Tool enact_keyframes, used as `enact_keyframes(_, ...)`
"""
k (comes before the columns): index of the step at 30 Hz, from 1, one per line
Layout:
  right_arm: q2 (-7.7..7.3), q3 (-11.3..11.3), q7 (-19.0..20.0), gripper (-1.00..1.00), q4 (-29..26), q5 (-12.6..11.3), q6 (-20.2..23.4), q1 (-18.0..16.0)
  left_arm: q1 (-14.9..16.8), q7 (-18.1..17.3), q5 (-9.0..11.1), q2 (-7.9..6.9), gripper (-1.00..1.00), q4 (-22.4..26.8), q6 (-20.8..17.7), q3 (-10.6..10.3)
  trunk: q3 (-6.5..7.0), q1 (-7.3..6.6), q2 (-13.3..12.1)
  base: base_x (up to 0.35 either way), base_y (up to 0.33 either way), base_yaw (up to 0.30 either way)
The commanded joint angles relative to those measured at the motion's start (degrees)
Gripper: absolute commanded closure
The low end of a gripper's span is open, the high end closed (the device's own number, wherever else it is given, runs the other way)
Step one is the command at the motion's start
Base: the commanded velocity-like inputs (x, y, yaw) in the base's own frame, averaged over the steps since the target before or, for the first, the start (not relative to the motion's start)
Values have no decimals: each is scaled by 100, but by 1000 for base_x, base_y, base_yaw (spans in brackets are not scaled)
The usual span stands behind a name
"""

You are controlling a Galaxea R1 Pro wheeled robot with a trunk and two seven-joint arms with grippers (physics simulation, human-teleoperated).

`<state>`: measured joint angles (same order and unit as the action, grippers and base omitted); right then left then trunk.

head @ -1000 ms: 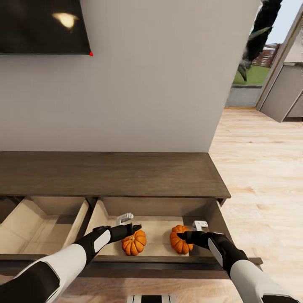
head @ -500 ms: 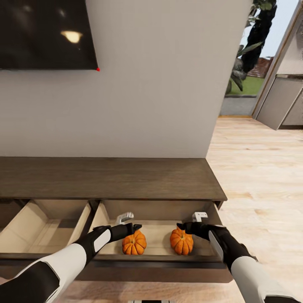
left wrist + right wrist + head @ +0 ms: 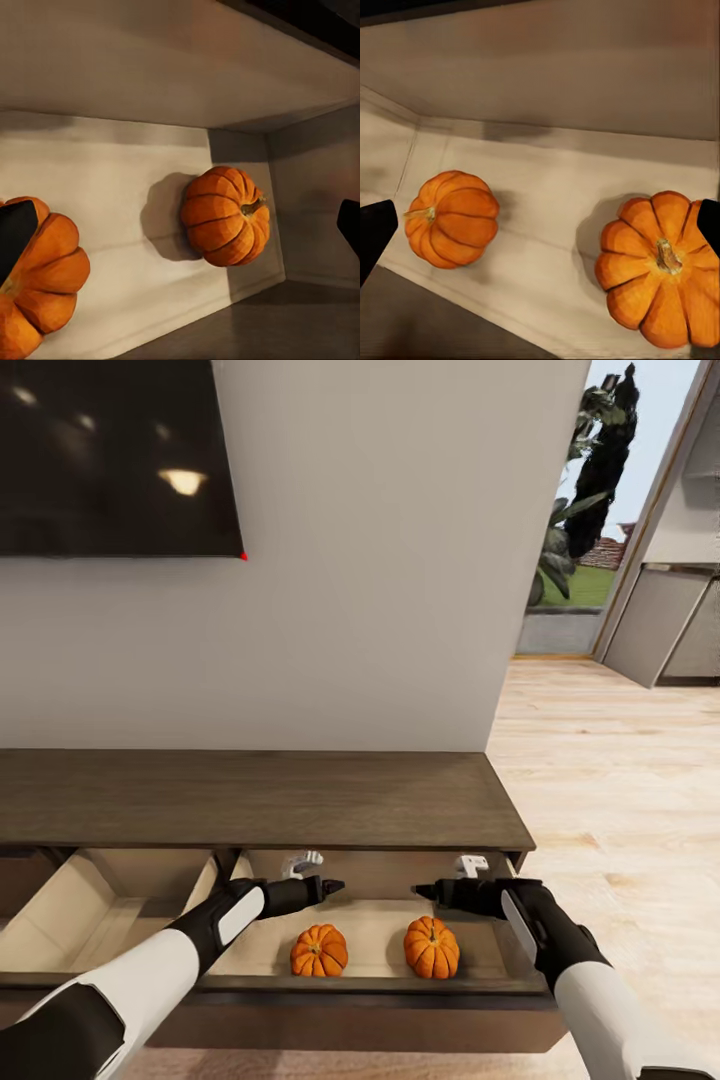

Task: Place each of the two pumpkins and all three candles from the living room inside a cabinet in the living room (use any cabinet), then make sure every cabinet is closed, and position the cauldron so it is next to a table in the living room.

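Two orange pumpkins lie on the pale floor of the cabinet's (image 3: 260, 800) open right drawer, one on the left (image 3: 319, 950) (image 3: 225, 216) (image 3: 454, 217) and one on the right (image 3: 432, 947) (image 3: 37, 285) (image 3: 660, 277). My left gripper (image 3: 333, 885) hovers open just above and behind the left one, touching nothing. My right gripper (image 3: 422, 890) hovers open above the right one. Dark fingertips (image 3: 15, 236) (image 3: 375, 232) stand wide apart at the wrist views' edges. The candles, the cauldron and the table are out of view.
A second drawer (image 3: 100, 905) stands open to the left, with bare beige insides. A dark TV screen (image 3: 110, 455) hangs on the wall above the cabinet. Wooden floor (image 3: 620, 790) runs to the right toward a doorway with plants outside.
Both grippers have lifted off the pumpkins, which now sit free on the drawer floor. The head view has moved, showing more of the wall and TV.
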<state>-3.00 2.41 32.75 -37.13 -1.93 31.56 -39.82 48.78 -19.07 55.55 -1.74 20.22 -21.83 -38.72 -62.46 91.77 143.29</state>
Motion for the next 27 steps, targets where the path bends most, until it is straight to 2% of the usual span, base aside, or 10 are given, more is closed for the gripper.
enact_keyframes(1, -30, 6, 2, -100, -32, 0, 74, 0, 0, 0, -2, -30, -100, 8, -12, -7, 23, -2, -2, 0, 0, 0)
enact_keyframes(5, -63, 39, 1, -100, -89, 0, 139, 0, 0, -7, -5, -57, -100, 17, -56, -12, 106, -37, -56, 0, 0, 0)
enact_keyframes(10, -183, 63, -4, -100, -148, 5, 207, 0, 0, -2, -16, -102, -100, 232, -747, -13, 196, -147, -257, 0, 0, 0)
enact_keyframes(12, -322, 59, -5, -100, -170, 8, 557, 0, 0, -1, -14, -143, -100, 297, -848, -13, 232, -191, -337, 0, 0, 0)
enact_keyframes(15, -452, 58, 6, -100, -278, 2, 827, 0, 0, -7, -10, -223, -100, 322, -896, -17, 286, -257, -457, 0, 0, 0)
enact_keyframes(18, -479, 57, 10, -100, -302, -2, 875, 0, 0, -8, -9, -266, -100, 335, -979, -21, 339, -322, -577, 0, 0, 0)
enact_keyframes(20, -529, 54, 13, -100, -309, -7, 961, 0, 0, -10, -9, -283, -100, 343, -1301, -22, 375, -366, -658, 0, 0, 0)
enact_keyframes(22, -627, 50, 31, -100, -313, -6, 1064, 0, 0, -29, -9, -290, -100, 377, -1510, -22, 411, -410, -738, 0, 0, 0)
enact_keyframes(23, -734, 49, 114, -100, -319, -4, 1104, 0, 0, -69, -9, -304, -100, 448, -1593, -22, 429, -432, -778, 0, 0, 0)
enact_keyframes(27, -811, 50, 289, -100, -316, -6, 1125, 0, 0, -198, -9, -383, -100, 512, -1636, -22, 501, -520, -938, 0, 0, 0)
